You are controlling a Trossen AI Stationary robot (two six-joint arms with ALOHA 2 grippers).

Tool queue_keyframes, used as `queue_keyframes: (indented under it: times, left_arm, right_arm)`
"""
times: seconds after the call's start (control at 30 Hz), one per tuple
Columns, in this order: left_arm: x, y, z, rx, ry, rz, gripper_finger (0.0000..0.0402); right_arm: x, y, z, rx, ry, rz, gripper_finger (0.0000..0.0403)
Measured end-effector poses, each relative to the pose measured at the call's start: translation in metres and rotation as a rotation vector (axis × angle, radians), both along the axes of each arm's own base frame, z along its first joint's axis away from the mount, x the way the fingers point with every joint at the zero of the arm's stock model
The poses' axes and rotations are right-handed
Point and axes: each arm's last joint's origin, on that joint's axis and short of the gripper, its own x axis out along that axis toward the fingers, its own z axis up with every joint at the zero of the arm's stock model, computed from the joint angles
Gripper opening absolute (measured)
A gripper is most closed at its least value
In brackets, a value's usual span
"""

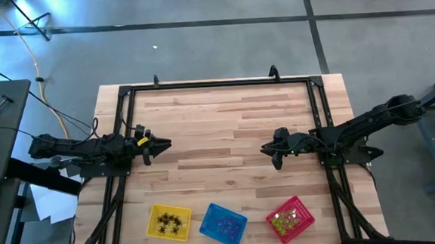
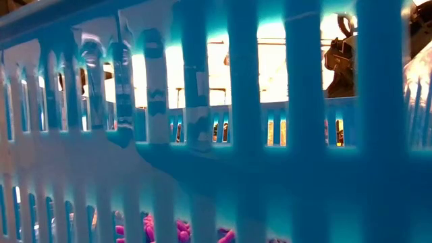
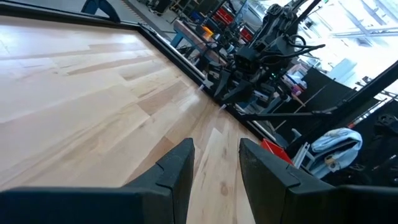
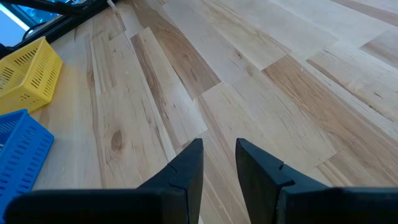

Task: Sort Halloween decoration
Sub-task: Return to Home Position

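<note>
The Halloween decoration lies sorted in three mesh baskets along the table's near edge. Black trinkets (image 1: pixel 169 223) fill the yellow basket (image 1: pixel 152 217), purple ones (image 1: pixel 225 224) the blue basket (image 1: pixel 208 217), and yellow-green ones (image 1: pixel 286 220) the red basket (image 1: pixel 306 211). The low view looks through the blue basket's wall (image 2: pixel 202 135) at purple trinkets (image 2: pixel 182 233). My left gripper (image 1: pixel 162 146) hovers at mid-left, open, with nothing between its fingers (image 3: pixel 177 171). My right gripper (image 1: pixel 267 149) hovers at mid-right, tipped down toward the wood and open, also with nothing between its fingers.
A black metal frame (image 1: pixel 215 85) runs around the wooden table top (image 1: pixel 217 122), whose middle between the two grippers is bare wood. The right wrist view shows the yellow basket (image 4: pixel 28 74) and blue basket (image 4: pixel 18 155) off to one side.
</note>
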Motion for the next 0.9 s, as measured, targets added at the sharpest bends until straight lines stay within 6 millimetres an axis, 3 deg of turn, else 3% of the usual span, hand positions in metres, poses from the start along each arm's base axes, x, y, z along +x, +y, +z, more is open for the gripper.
queue_keyframes:
  times: [0.43,0.7,0.9]
  left_arm:
    - [0.0003,-0.0004,-0.0006,0.104,0.024,-0.024,0.0111]
    - [0.0005,-0.0016,-0.0002,0.121,0.020,-0.063,0.0009]
    - [0.0004,-0.0009,-0.0006,0.076,0.019,-0.037,0.0054]
  right_arm:
    - [0.0000,0.0000,0.0000,0.000,0.000,0.000,0.0091]
    - [0.0000,0.0000,0.0000,0.000,0.000,0.000,0.0091]
    - [0.0000,-0.0001,0.0000,0.000,0.000,0.000,0.0091]
